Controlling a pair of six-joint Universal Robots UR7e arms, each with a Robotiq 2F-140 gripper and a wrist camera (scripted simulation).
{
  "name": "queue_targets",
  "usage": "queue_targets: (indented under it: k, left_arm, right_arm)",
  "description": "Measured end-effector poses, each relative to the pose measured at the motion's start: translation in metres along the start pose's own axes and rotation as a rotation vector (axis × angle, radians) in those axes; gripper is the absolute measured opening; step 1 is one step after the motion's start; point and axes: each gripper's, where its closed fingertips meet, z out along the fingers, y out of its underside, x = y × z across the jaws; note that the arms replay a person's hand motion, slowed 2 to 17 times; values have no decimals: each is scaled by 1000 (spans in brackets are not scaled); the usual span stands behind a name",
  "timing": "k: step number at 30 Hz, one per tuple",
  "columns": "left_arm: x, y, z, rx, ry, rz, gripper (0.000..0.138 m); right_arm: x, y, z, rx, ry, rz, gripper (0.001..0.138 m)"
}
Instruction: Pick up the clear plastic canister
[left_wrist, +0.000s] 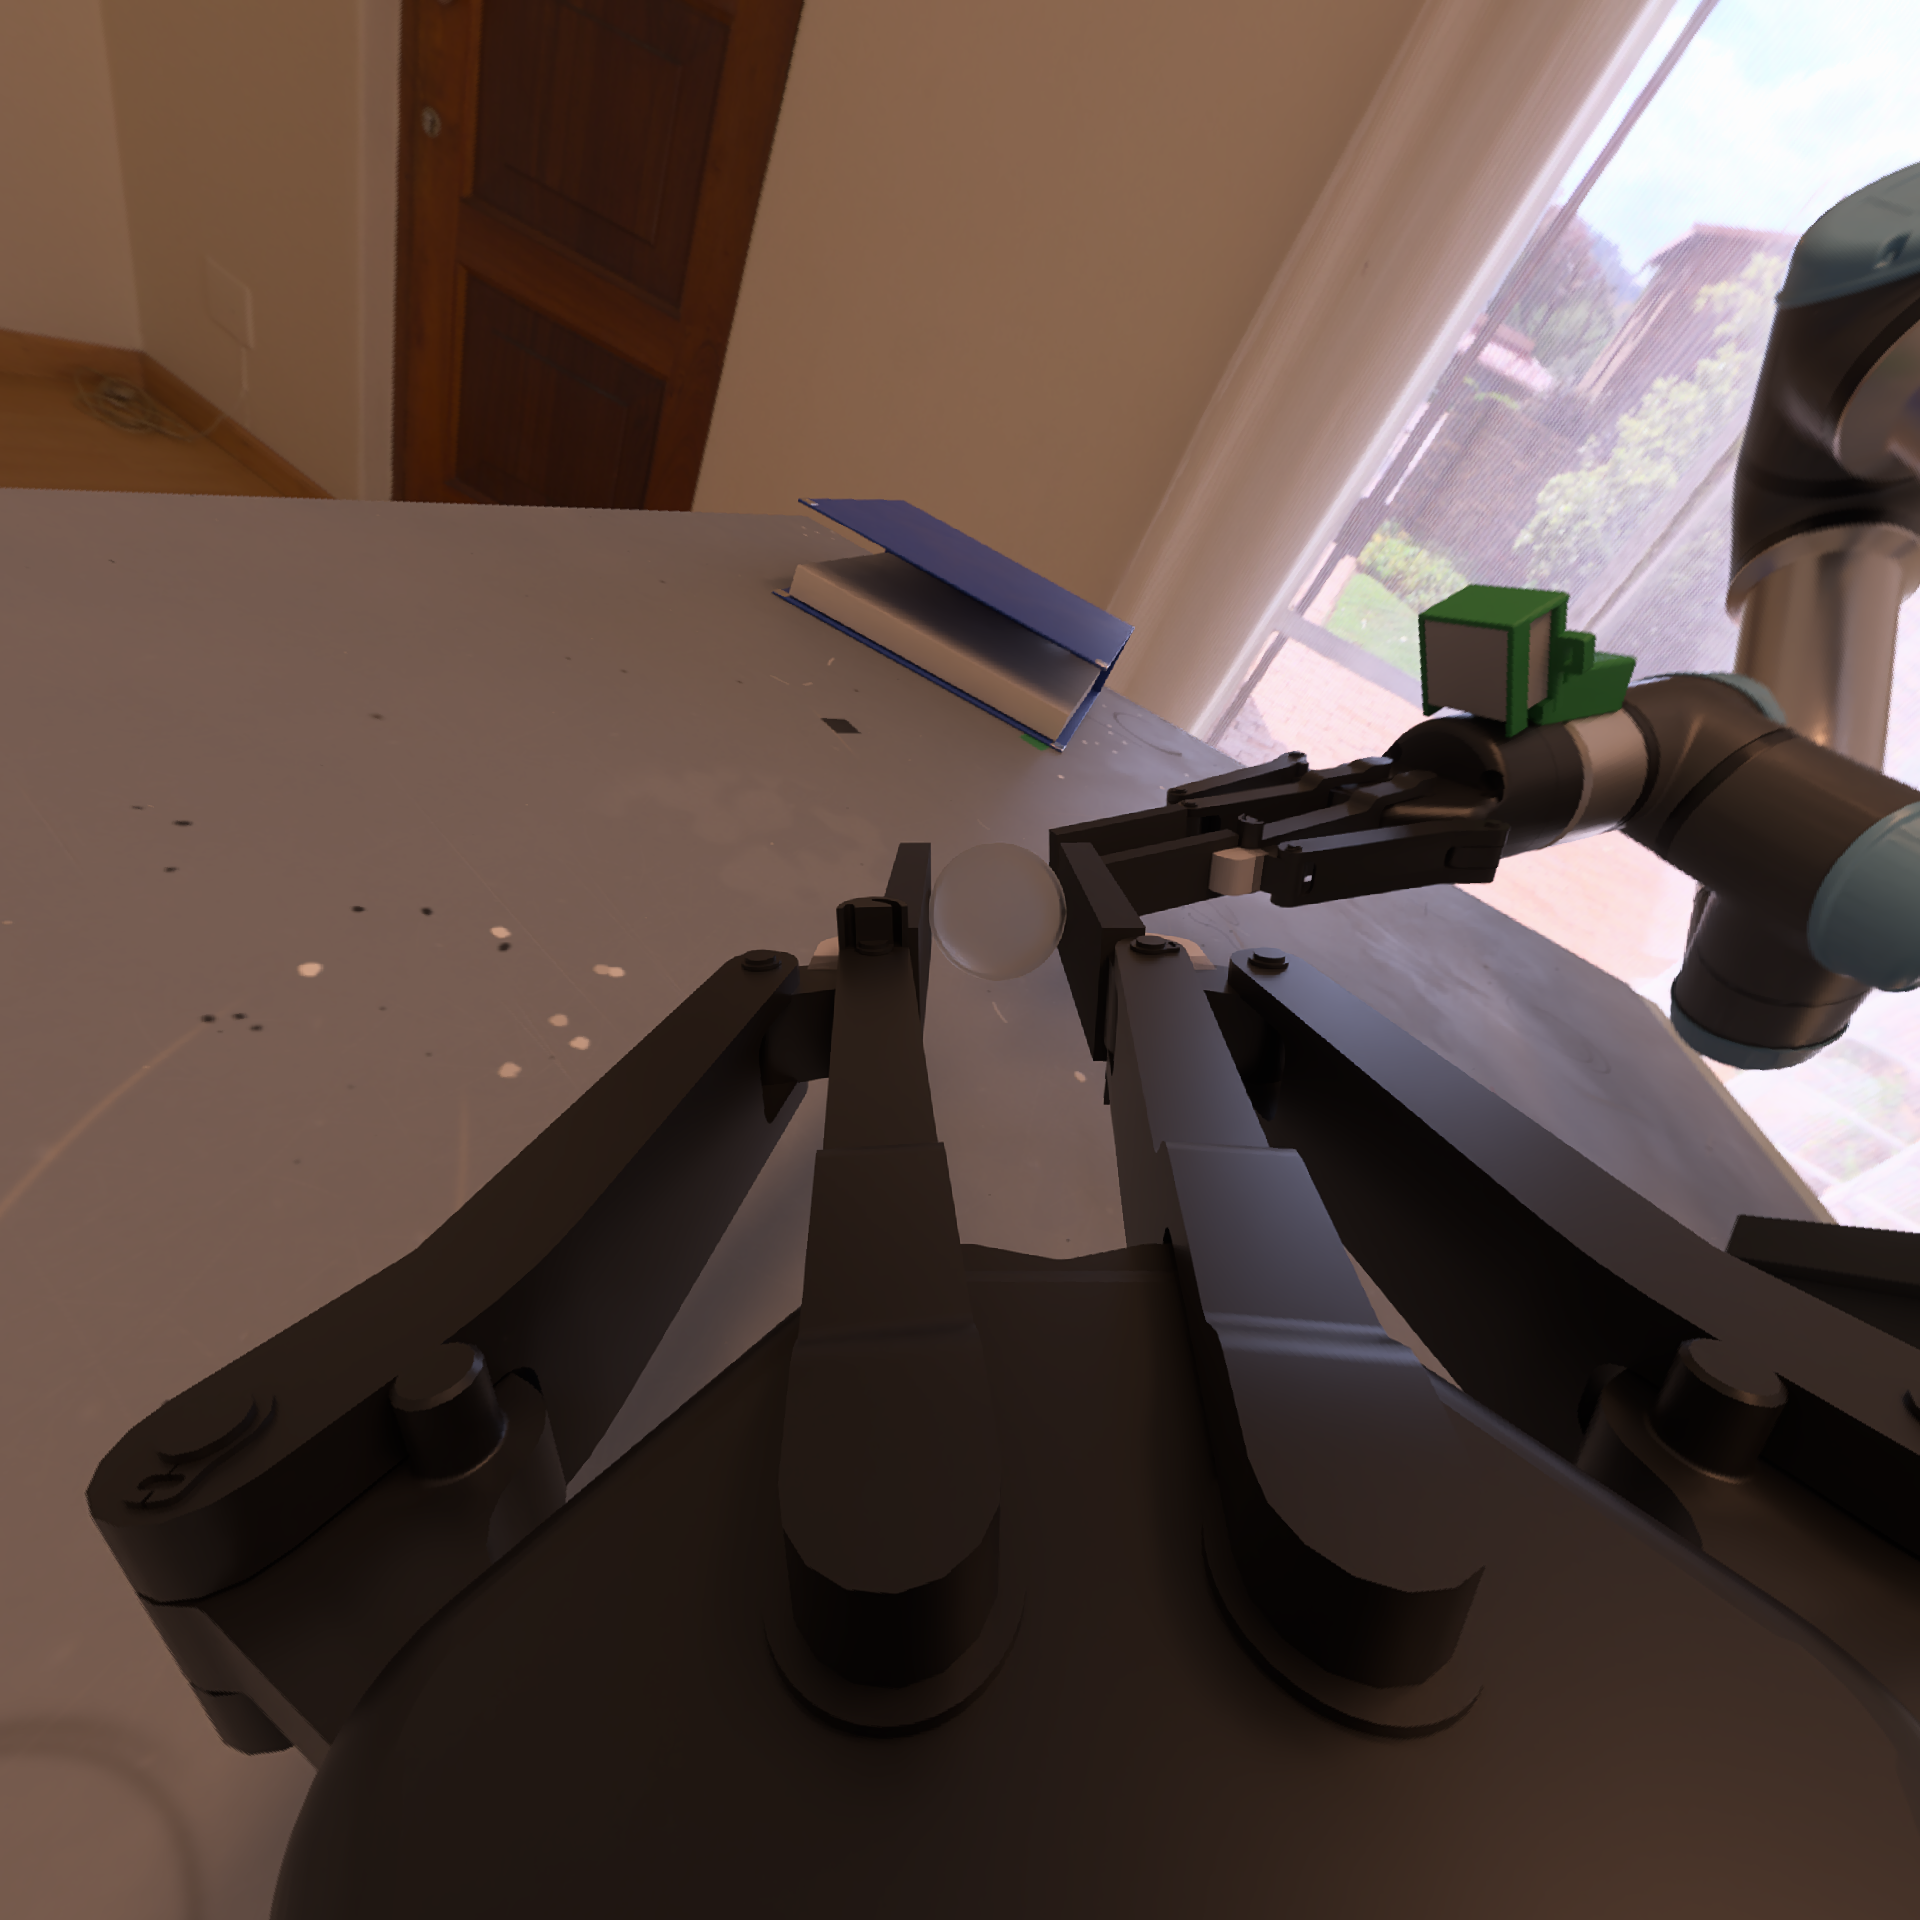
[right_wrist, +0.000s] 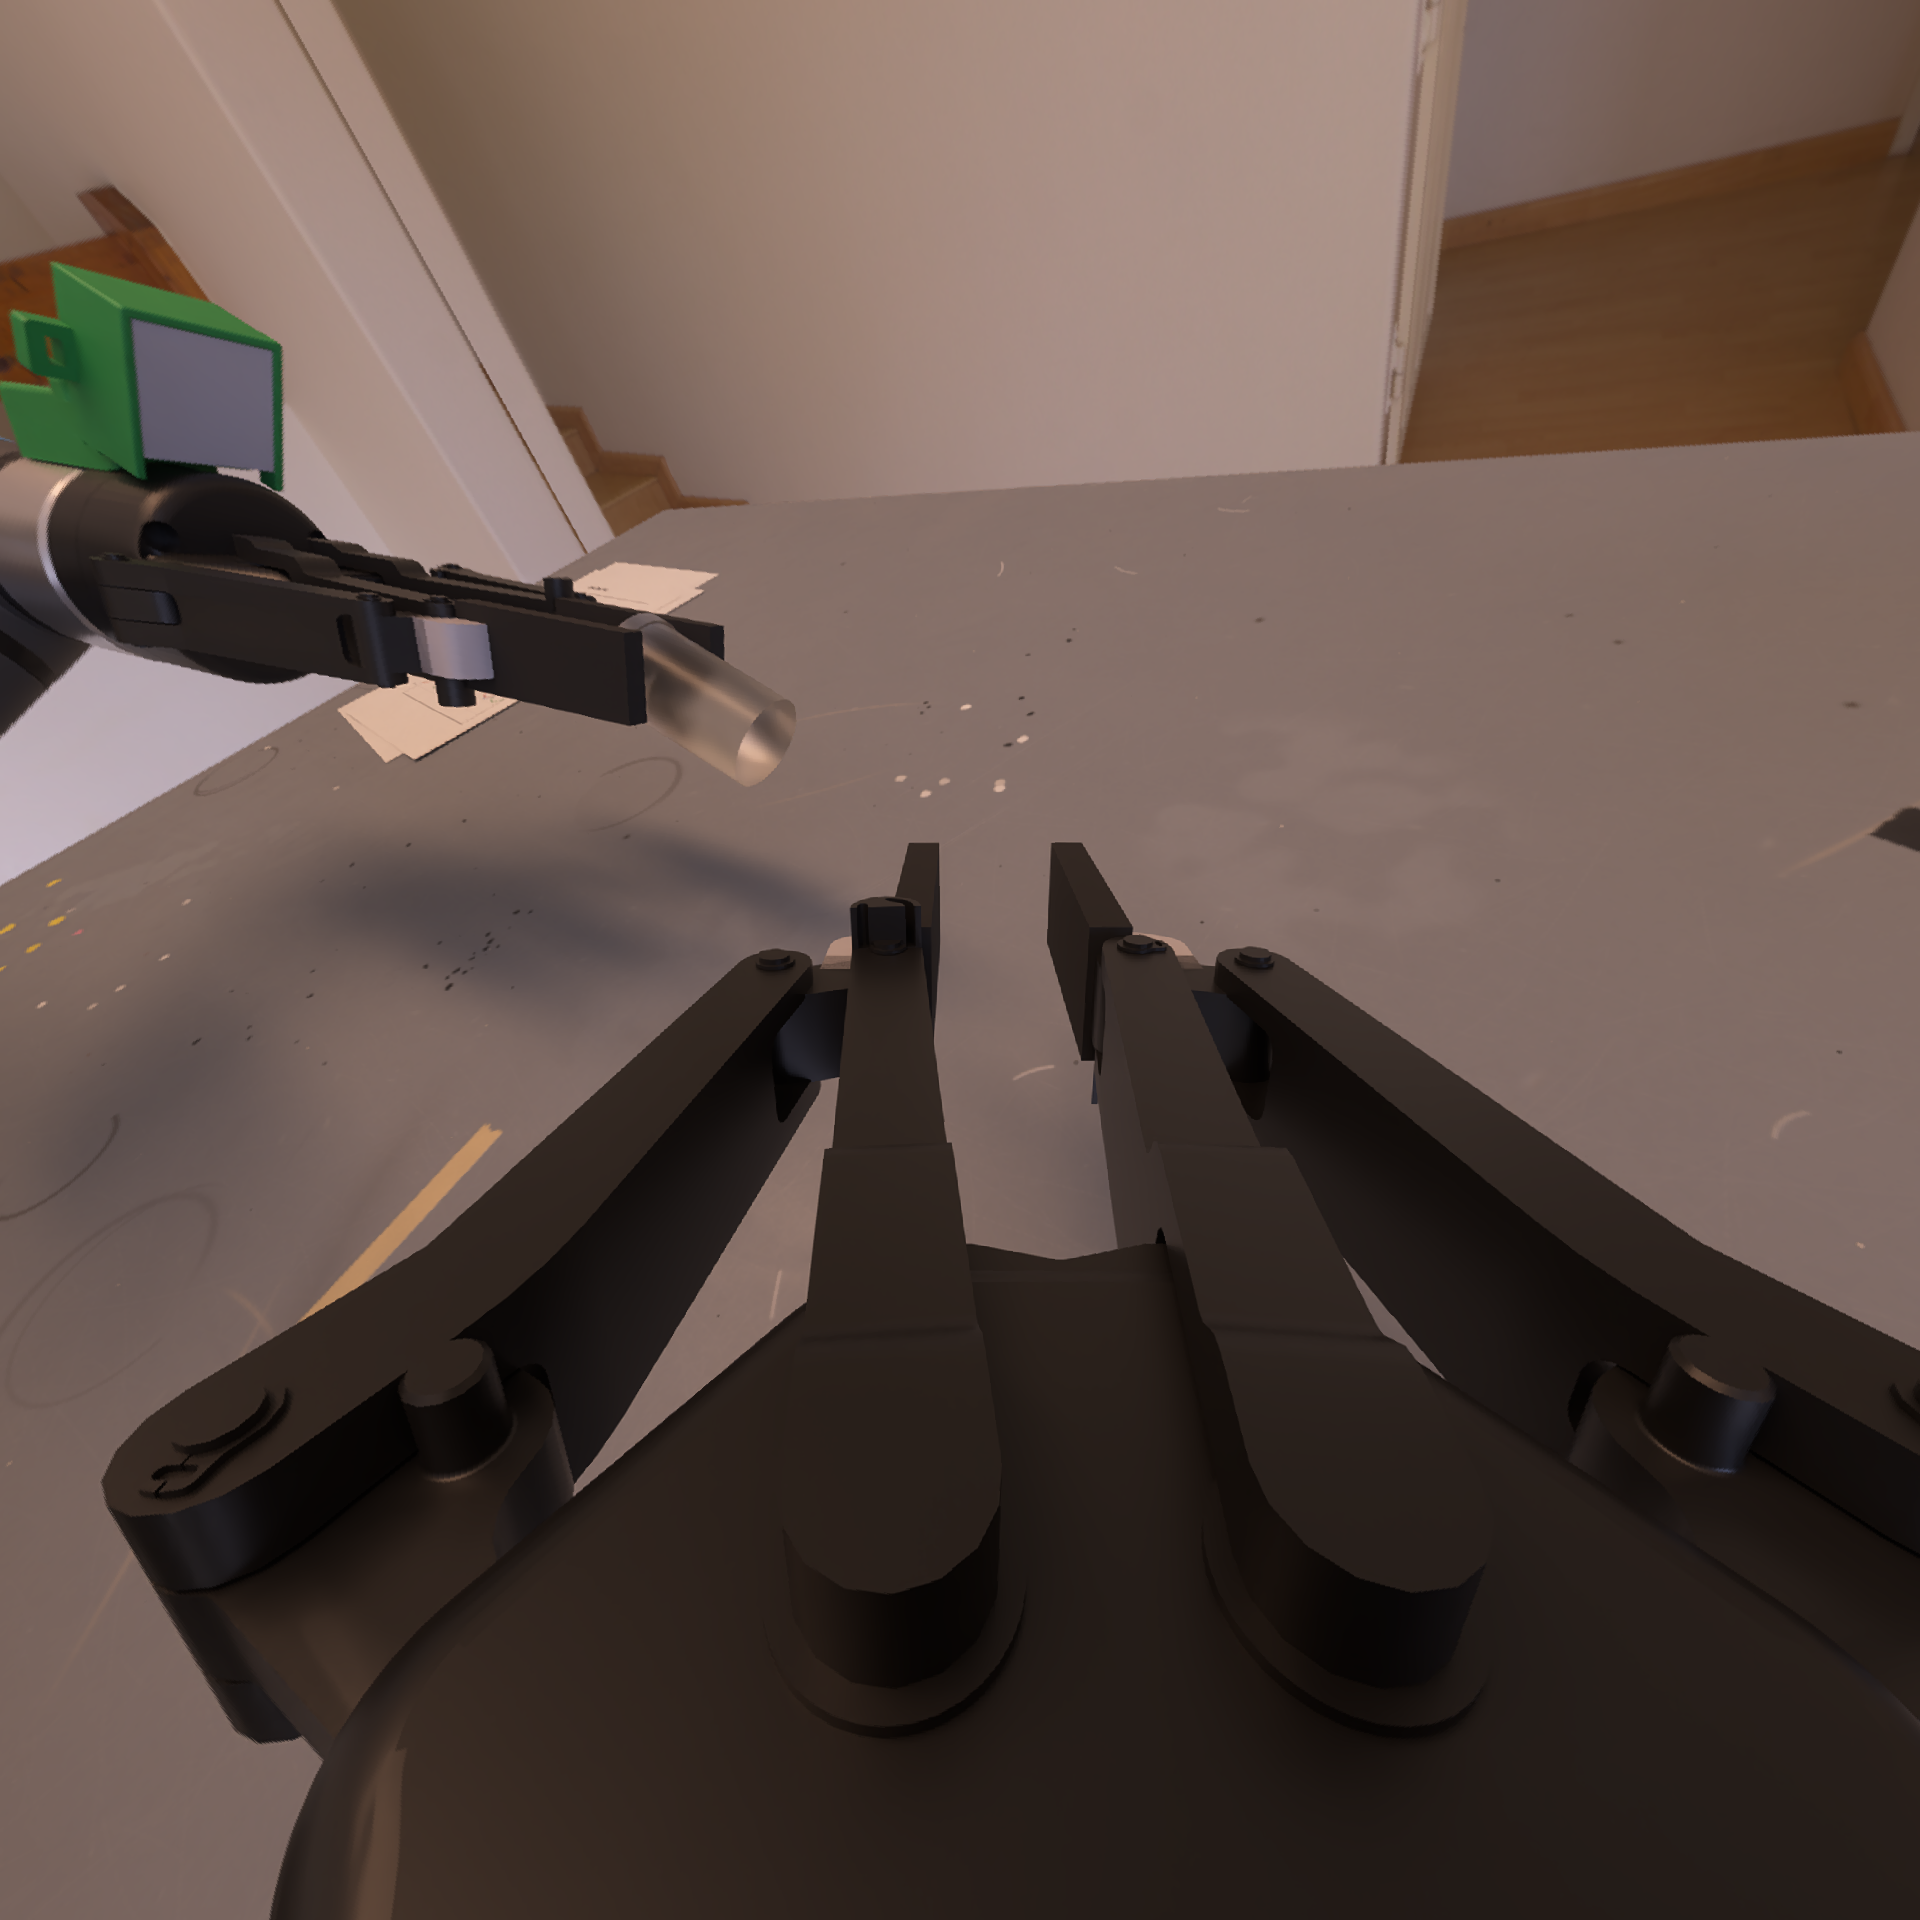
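Note:
The clear plastic canister (left_wrist: 997, 925) shows end-on as a round clear disc between my left gripper's (left_wrist: 992, 914) fingertips. The left gripper is shut on it. In the right wrist view the canister (right_wrist: 727, 707) sticks out of the left gripper (right_wrist: 675, 665) as a short clear tube, held above the grey table (right_wrist: 1351, 727), with its shadow on the table below. My right gripper (right_wrist: 994, 894) has its fingers a small gap apart, with nothing between them. In the left wrist view the right gripper (left_wrist: 1164, 831) points in from the right, its tips close beside the canister.
A blue book (left_wrist: 956, 613) lies half open at the table's far side. White paper sheets (right_wrist: 644, 587) lie on the table behind the left gripper. The table edge (left_wrist: 1558, 997) runs below the right arm, by the window. A green camera block (left_wrist: 1496, 655) sits on the right wrist.

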Motion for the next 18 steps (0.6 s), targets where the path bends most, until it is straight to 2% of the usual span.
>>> queue_targets:
  k: [6,18]
  left_arm:
    - [-6,4,1,-21,-27,54,33]
    - [-19,16,8,-64,-55,114,33]
  right_arm:
    - [2,6,5,-37,8,2,30]
    - [-1,12,16,-77,-6,4,34]
